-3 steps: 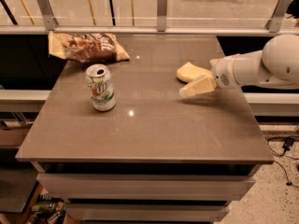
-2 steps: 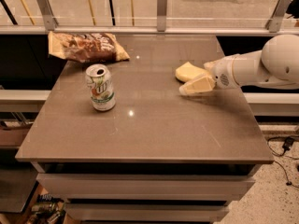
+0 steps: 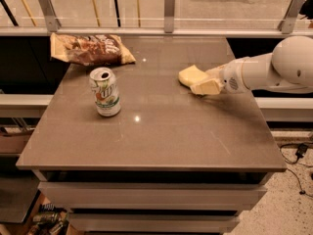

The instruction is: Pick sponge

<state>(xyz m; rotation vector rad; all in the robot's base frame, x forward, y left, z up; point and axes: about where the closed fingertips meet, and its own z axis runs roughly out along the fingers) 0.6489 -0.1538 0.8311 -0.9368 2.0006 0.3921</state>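
Camera view: the gripper (image 3: 203, 85) sits low over the right rear of the table (image 3: 146, 136), against the sponge (image 3: 190, 75). Jaw state: partly open, closing. Step in hand: grasping. The next move probably calls for a firm hold, then a lift.

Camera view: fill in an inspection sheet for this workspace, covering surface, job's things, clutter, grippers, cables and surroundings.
Surface: grey-brown table, a few light glints.
Job's things: sponge lies on the table's right rear part, right at the claw.
Clutter: soda can upright, left of centre; snack bag lying at the rear left.
Grippers: claw low over the table at the sponge; its arm extends from the right.
Cables: dark cable on the floor, right of the table.
Surroundings: glass railing behind the table.
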